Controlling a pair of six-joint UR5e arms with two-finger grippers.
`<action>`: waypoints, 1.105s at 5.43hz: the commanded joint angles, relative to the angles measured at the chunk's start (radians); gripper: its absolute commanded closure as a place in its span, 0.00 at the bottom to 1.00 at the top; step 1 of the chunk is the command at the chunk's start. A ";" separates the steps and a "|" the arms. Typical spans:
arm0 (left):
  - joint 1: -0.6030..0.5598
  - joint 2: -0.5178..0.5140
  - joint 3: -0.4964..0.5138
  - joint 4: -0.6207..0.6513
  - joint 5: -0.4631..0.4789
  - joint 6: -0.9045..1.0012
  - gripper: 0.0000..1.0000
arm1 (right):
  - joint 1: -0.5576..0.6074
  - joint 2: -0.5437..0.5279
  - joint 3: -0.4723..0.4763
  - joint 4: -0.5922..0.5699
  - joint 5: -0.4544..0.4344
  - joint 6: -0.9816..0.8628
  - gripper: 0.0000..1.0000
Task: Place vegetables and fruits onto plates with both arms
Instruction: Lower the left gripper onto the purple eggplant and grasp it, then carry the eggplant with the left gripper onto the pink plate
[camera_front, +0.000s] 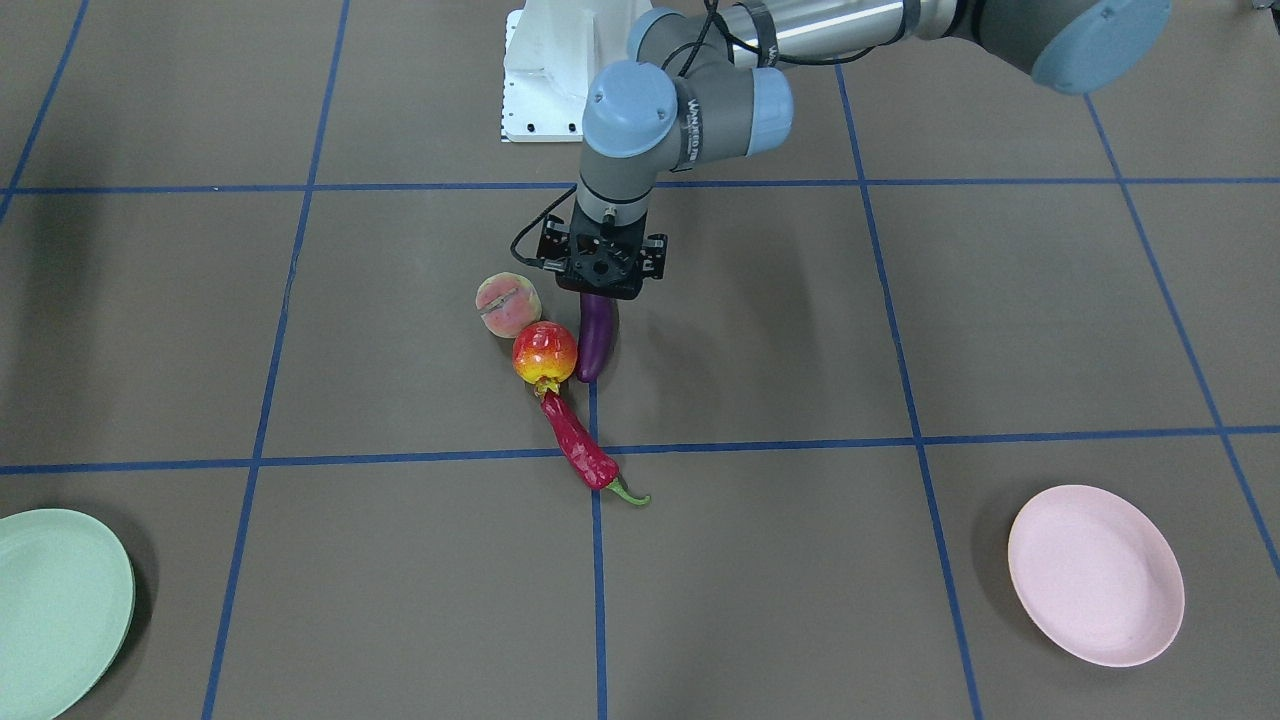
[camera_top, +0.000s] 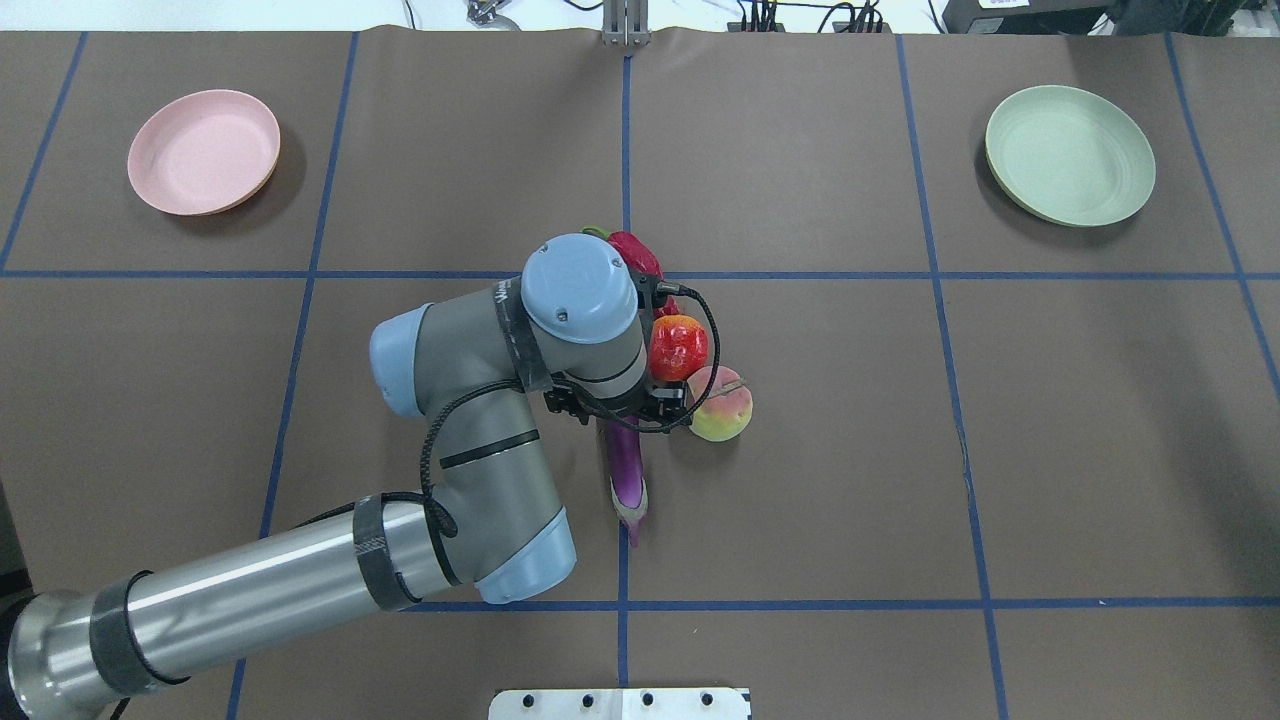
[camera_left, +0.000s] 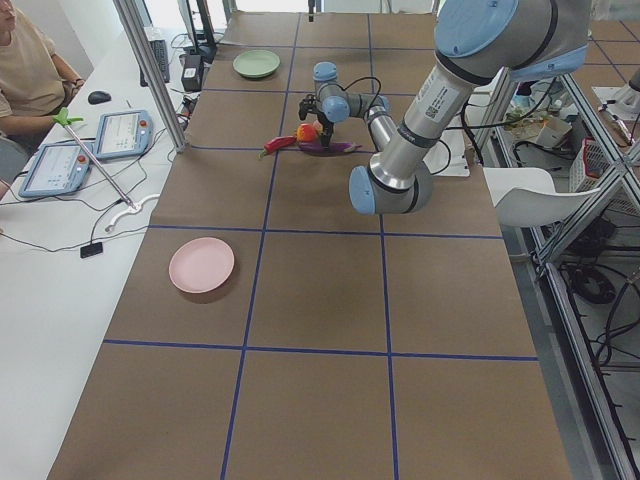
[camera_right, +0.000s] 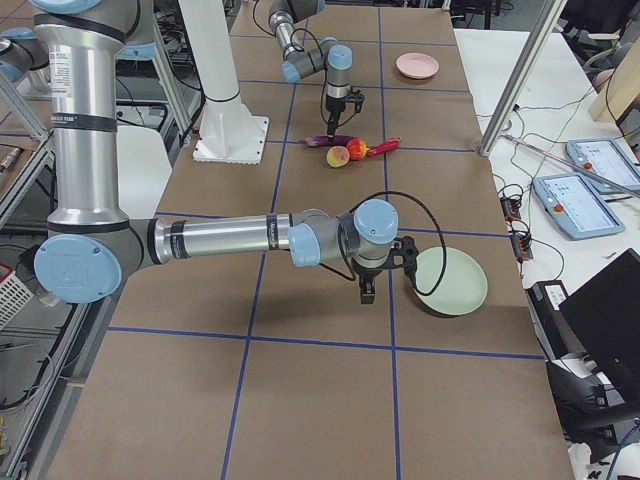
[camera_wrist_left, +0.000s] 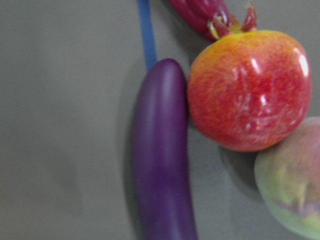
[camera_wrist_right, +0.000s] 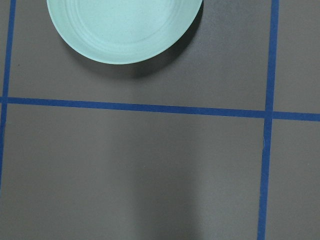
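Mint plate (camera_front: 62, 612) nearest, at 7 o'clock on the counter (camera_front: 900, 330); pink plate (camera_front: 1095, 575) at 5 o'clock. Mid-counter: eggplant (camera_front: 595, 340), pomegranate (camera_front: 545, 352) just beside at its 9 o'clock, peach (camera_front: 508, 305) at the pomegranate's 11, chili (camera_front: 580, 450) at its 5. Left hand (camera_front: 602, 268) low over the eggplant's far end; grip cannot be told. Right hand (camera_right: 366, 292) hovers beside the mint plate; grip likewise unclear.

Left gripper (camera_front: 603, 278) vertical and low; right gripper (camera_right: 367, 292) vertical too; jaws' state unclear.
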 joint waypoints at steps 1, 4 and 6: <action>0.010 -0.031 0.081 -0.026 0.004 -0.018 0.17 | -0.001 0.001 -0.007 0.000 0.006 0.000 0.00; -0.061 0.017 -0.011 -0.009 -0.019 -0.017 1.00 | -0.003 0.010 -0.024 0.000 0.004 -0.001 0.00; -0.219 0.394 -0.378 0.008 -0.149 -0.009 1.00 | -0.003 0.022 -0.021 0.000 0.004 0.000 0.00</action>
